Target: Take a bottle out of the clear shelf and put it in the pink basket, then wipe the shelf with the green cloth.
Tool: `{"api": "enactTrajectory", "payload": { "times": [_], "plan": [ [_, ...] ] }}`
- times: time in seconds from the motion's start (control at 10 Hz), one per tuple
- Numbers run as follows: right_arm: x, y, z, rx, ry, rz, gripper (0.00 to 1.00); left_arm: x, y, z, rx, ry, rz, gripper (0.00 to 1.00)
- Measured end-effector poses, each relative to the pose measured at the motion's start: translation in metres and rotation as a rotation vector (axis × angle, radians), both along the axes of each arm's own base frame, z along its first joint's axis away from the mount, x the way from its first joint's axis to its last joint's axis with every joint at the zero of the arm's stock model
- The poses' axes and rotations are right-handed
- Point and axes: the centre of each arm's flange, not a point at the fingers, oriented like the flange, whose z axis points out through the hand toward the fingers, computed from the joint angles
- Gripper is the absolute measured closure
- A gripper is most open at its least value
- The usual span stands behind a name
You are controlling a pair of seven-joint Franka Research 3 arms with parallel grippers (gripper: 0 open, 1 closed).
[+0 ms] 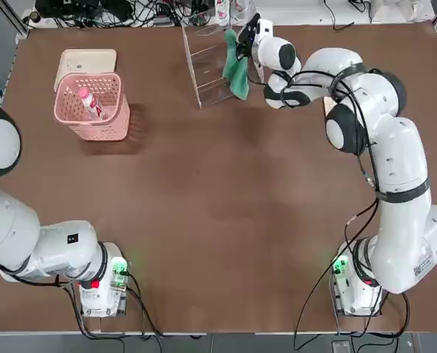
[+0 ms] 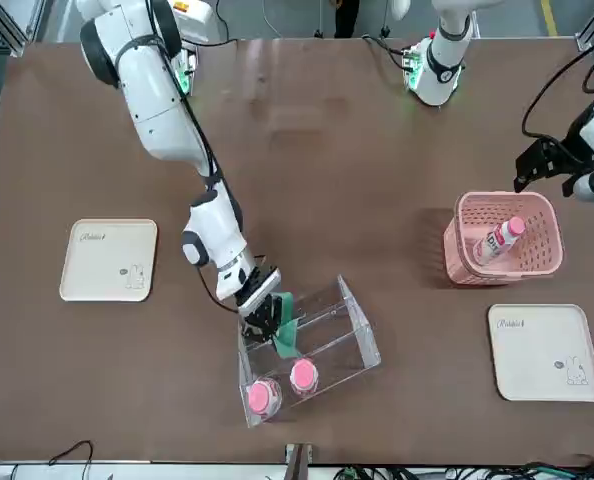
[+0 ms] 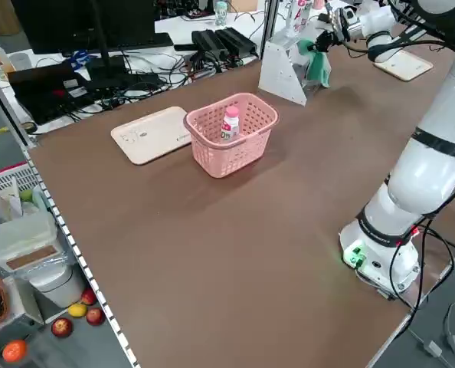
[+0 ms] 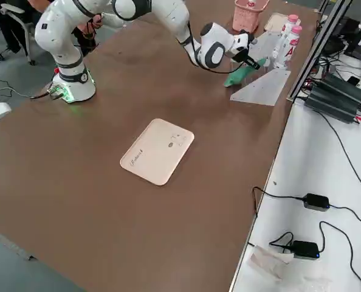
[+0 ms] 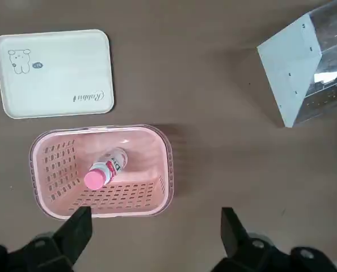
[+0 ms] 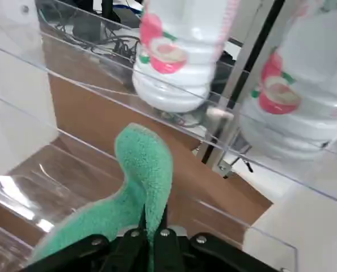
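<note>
Front view: two pink-capped bottles [image 2: 303, 375] are standing in your clear shelf [image 2: 352, 345]; your right jaws [image 2: 263, 322] are gripping the green cloth [image 2: 286, 332], your left jaws [image 5: 157, 241] hanging open.

Right end effector [image 6: 150, 218] clamped shut; left [image 5: 157, 218] open.

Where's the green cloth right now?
In the front view, the green cloth is pinched in the right gripper, over the lower steps of the clear shelf, left of the pink basket.
</note>
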Motion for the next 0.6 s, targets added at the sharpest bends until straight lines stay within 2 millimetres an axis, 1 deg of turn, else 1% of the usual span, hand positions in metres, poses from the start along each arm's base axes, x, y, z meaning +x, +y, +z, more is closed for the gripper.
{"api": "enactTrajectory", "payload": {
  "times": [0.2, 0.4, 0.6],
  "plan": [
    [-0.015, 0.026, -0.002, 0.036, 0.029, -0.001, 0.98, 0.000, 0.000, 0.000, 0.000, 0.000, 0.001, 0.00],
    [-0.021, 0.037, -0.014, 0.070, 0.061, -0.020, 0.98, 0.000, 0.000, 0.000, 0.000, 0.000, 0.000, 0.00],
    [-0.025, 0.052, -0.015, 0.117, 0.076, -0.040, 0.98, 0.000, 0.000, 0.000, 0.000, 0.000, -0.001, 0.00]
  ]
}}
